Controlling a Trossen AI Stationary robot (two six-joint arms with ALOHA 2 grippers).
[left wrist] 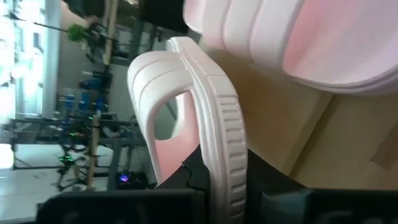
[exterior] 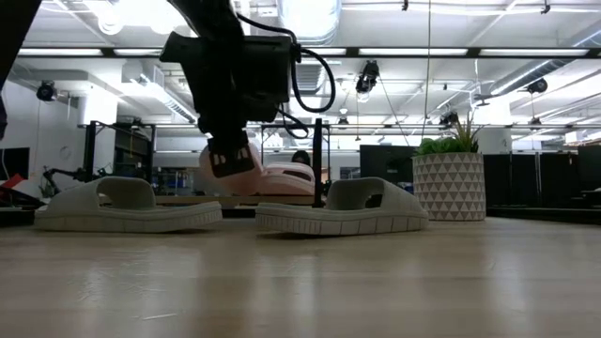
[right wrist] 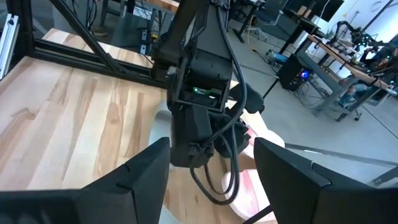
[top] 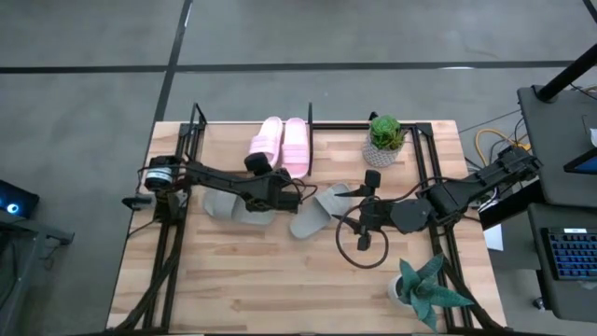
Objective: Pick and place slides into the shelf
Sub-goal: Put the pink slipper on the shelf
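Two pale pink slides lie side by side on the shelf [top: 224, 140] at the table's far edge: one [top: 297, 145] rests flat on its sole, and my left gripper [top: 256, 166] is shut on the other [top: 268, 138]. In the low view this gripper [exterior: 230, 160] comes down onto the held slide [exterior: 272, 178] at board height. Two grey-green slides [top: 229, 205] [top: 317, 213] lie sole-down on the table in front of the shelf. My right gripper [top: 368, 182] is open beside the right grey-green slide and touches nothing. My left gripper pinches the left pink slide by the heel end of its sole [left wrist: 227, 155], one finger on the footbed side and one on the underside. It comes slanting down from the table's near side. Whether the toe end rests on the shelf board, I cannot tell.
A potted plant [top: 385, 135] stands at the far right and a spiky one [top: 424, 289] at the near right corner. Black frame rods run along the table's left and right sides. Bare wood lies toward the near edge.
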